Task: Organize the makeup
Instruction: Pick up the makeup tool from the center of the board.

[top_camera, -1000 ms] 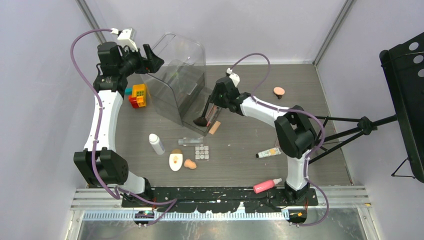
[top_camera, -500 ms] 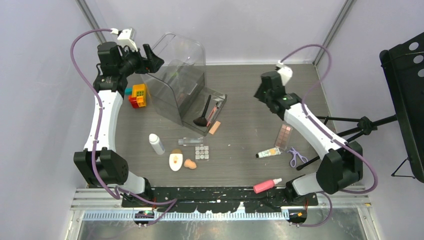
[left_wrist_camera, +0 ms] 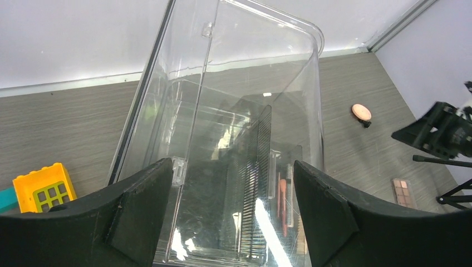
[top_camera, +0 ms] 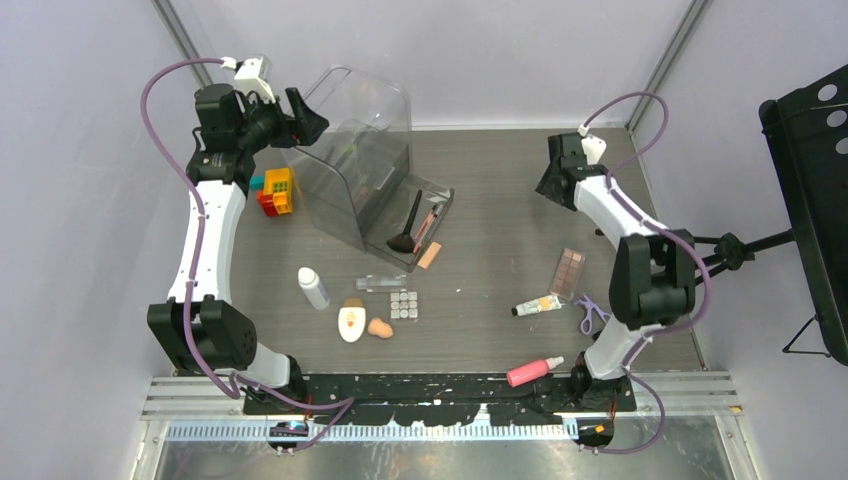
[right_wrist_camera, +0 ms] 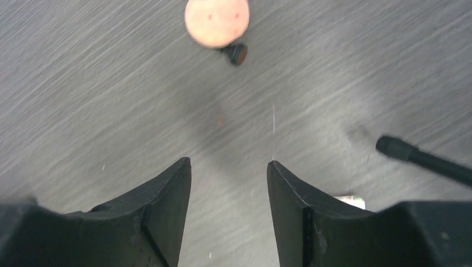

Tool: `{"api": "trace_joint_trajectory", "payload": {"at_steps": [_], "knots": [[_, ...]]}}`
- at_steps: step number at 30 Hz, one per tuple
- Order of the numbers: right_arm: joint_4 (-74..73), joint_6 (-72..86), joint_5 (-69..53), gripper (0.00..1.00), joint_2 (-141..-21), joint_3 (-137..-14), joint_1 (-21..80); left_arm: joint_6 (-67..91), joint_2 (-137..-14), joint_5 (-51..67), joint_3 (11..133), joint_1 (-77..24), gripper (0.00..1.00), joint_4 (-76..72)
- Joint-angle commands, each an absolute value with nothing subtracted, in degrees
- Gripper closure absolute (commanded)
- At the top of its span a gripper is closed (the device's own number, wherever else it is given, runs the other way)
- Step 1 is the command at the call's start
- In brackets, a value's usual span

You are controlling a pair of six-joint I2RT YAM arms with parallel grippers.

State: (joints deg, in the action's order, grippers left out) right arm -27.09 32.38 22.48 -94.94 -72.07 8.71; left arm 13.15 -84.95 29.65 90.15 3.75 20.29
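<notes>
Here, clear case (top_camera: 352,150), black brush (top_camera: 410,220) in its open drawer (top_camera: 444,205)

The left arm (top_camera: 205,240) and right arm (top_camera: 605,210) are wearing white shells between bulky black joint housings, with a mauve cable (top_camera: 144,100) looping along each up to a small white wrist camera (top_camera: 255,70). The left gripper (left_wrist_camera: 232,164) and right gripper (right_wrist_camera: 229,162) are showing matte black, wedge-shaped fingers

1. The table (top_camera: 500,170) is grey, streaked like wood grain.
2. Far left, the toy bricks (top_camera: 277,190) are yellow, red and teal.
3. The near bottle (top_camera: 534,371) is pink.
4. The round sponge (right_wrist_camera: 216,19) is peach.
5. The palette (top_camera: 568,272) shows brownish-pink squares.
</notes>
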Motion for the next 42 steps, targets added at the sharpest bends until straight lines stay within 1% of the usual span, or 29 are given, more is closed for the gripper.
{"api": "trace_joint_trajectory", "payload": {"at_steps": [1, 5, 10, 11, 13, 18, 25, 34, 40, 42], "knots": [[-26.45, 30.56, 20.44, 0.40, -103.31, -79.76, 4.39, 14.66, -84.41, 30.85, 88.77, 3.96, 0.18, 22.98], [-26.72, 30.25, 16.40, 0.36, -110.14, -84.89, 1.80, 14.61, -84.21, 30.85, 88.69, 3.98, 0.18, 22.80], [-26.45, 31.70, 17.86, 0.35, -114.39, -88.63, 0.75, 14.57, -84.33, 30.89, 88.78, 4.08, 0.18, 22.79], [-25.32, 32.52, 17.27, 0.36, -114.69, -88.75, -0.82, 14.62, -84.33, 31.00, 88.85, 4.12, 0.18, 22.80], [-23.49, 34.34, 15.56, 0.39, -114.92, -88.84, -2.15, 14.76, -84.51, 31.20, 88.89, 4.35, 0.18, 22.79], [-19.80, 37.94, 11.66, 0.41, -114.76, -89.08, -3.80, 14.90, -84.37, 31.29, 88.89, 4.99, 0.18, 22.81], [-19.83, 40.35, 9.77, 0.44, -116.83, -90.63, -5.14, 15.29, -84.32, 31.70, 88.77, 5.36, 0.18, 22.59], [-19.15, 40.28, 7.83, 0.45, -117.73, -91.16, -6.24, 16.07, -84.46, 32.43, 88.59, 6.09, 0.19, 21.94], [-19.81, 40.08, 6.37, 0.49, -114.47, -89.07, -5.98, 16.17, -84.63, 32.52, 88.51, 6.29, 0.19, 21.73], [-21.69, 39.18, 5.74, 0.49, -112.03, -88.55, -4.87, 16.17, -84.58, 32.50, 88.51, 6.26, 0.19, 21.74]]}}
